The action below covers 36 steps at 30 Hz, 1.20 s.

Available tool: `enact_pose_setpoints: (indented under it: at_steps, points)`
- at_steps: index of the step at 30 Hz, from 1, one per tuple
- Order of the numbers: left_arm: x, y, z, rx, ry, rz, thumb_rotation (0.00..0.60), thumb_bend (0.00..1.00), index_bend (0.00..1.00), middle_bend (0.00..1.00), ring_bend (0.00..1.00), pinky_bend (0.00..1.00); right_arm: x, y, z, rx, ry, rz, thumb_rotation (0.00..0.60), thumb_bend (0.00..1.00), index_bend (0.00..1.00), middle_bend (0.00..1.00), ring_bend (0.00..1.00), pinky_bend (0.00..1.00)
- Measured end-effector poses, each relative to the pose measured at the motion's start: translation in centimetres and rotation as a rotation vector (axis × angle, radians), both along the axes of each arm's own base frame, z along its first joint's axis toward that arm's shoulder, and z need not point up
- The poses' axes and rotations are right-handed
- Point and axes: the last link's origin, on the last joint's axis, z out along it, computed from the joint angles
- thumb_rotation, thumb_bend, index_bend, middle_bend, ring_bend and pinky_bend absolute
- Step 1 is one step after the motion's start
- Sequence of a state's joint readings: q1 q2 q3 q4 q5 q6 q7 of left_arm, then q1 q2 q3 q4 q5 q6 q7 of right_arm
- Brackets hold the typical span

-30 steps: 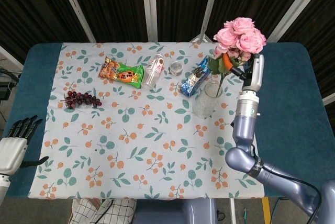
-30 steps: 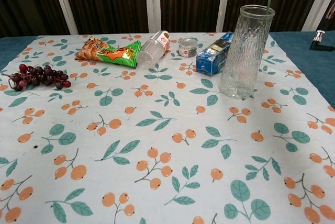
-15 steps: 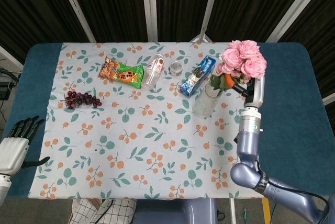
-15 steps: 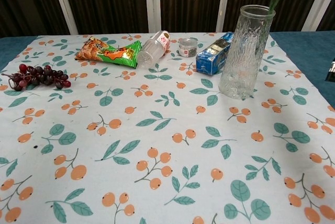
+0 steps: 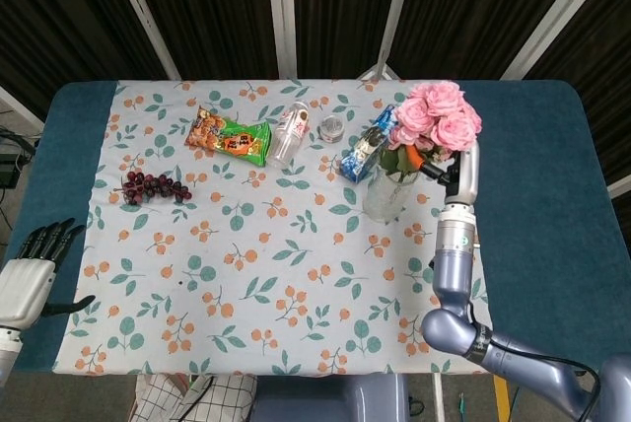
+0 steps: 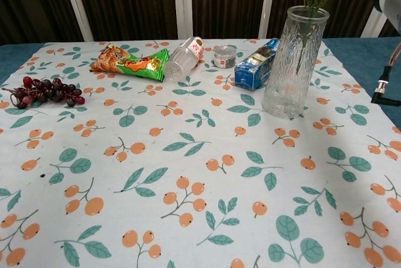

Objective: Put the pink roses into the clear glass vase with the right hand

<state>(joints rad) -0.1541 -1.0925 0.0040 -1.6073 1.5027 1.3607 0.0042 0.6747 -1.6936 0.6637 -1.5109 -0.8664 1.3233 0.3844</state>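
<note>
The right hand [image 5: 441, 164] holds the roses [image 5: 431, 118] over the vase [image 5: 386, 188], stems inside. The left hand [image 5: 30, 274] lies spread, far from the vase.

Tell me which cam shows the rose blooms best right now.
Head view: the pink roses show as a full cluster of blooms above the clear glass vase. Chest view cuts the blooms off at the top edge; only leaves and stems inside the vase appear there.

Teal table [image 5: 552, 195], floral cloth [image 5: 266, 245]
</note>
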Motion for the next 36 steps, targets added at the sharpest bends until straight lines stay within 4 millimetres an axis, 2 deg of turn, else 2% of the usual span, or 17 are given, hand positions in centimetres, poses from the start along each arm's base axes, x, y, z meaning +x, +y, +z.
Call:
enact_pose_setpoints:
  at_steps: [5, 15, 18, 19, 22, 26, 30, 36]
  points:
    - [0.0, 0.0, 0.0, -0.004, -0.005, 0.005, 0.600, 0.00, 0.00, 0.00, 0.00, 0.00, 0.2, -0.5, -0.4, 0.004, 0.004, -0.008, 0.600, 0.31, 0.53, 0.53, 0.45, 0.25]
    - [0.0, 0.0, 0.0, -0.002, -0.002, 0.003, 0.600, 0.00, 0.00, 0.00, 0.00, 0.00, -1.1, 0.1, -1.1, 0.023, 0.013, -0.031, 0.600, 0.31, 0.53, 0.53, 0.45, 0.25]
    - [0.0, 0.0, 0.0, -0.002, -0.001, 0.002, 0.600, 0.00, 0.00, 0.00, 0.00, 0.00, -1.1, 0.3, -1.3, 0.031, 0.016, -0.025, 0.600, 0.31, 0.48, 0.51, 0.42, 0.25]
    - [0.0, 0.0, 0.0, -0.001, 0.001, 0.003, 0.600, 0.00, 0.00, 0.00, 0.00, 0.00, -1.1, 0.4, -1.4, 0.036, 0.019, -0.021, 0.600, 0.31, 0.46, 0.50, 0.40, 0.25]
    - [0.0, 0.0, 0.0, 0.001, 0.001, 0.003, 0.600, 0.00, 0.00, 0.00, 0.00, 0.00, -1.0, 0.7, -1.5, 0.051, 0.041, 0.000, 0.600, 0.31, 0.28, 0.36, 0.27, 0.23]
    - [0.0, 0.0, 0.0, 0.000, 0.002, 0.004, 0.600, 0.00, 0.00, 0.00, 0.00, 0.00, -0.9, 1.3, -1.7, 0.063, 0.069, 0.022, 0.600, 0.31, 0.04, 0.15, 0.09, 0.13]
    - [0.0, 0.0, 0.0, 0.001, 0.001, 0.003, 0.600, 0.00, 0.00, 0.00, 0.00, 0.00, -0.9, 1.6, -1.5, 0.085, 0.096, 0.040, 0.600, 0.31, 0.00, 0.01, 0.00, 0.03]
    - [0.0, 0.0, 0.0, -0.001, -0.002, 0.002, 0.600, 0.00, 0.00, 0.00, 0.00, 0.00, -1.2, 2.1, -1.0, 0.114, 0.124, 0.051, 0.600, 0.31, 0.00, 0.00, 0.00, 0.01]
